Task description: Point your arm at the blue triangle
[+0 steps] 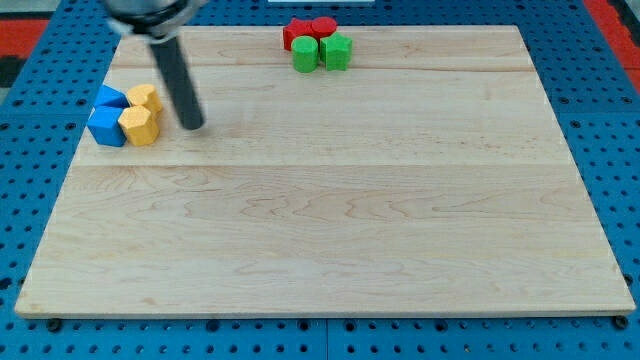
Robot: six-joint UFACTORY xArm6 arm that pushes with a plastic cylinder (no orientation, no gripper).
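Note:
The blue triangle (110, 97) lies near the board's left edge, at the top left of a tight cluster. Below it sits a blue cube (106, 127). A yellow block (145, 98) is to the triangle's right and a yellow hexagon (139, 126) is below that. My dark rod comes down from the view's top and my tip (192, 125) rests on the board just right of the cluster, close to the yellow hexagon and apart from the blue triangle.
A second cluster sits at the board's top edge: a red block (297, 33), a red cylinder (323, 27), a green cylinder (305, 55) and a green block (337, 51). The wooden board (330, 200) lies on a blue pegboard.

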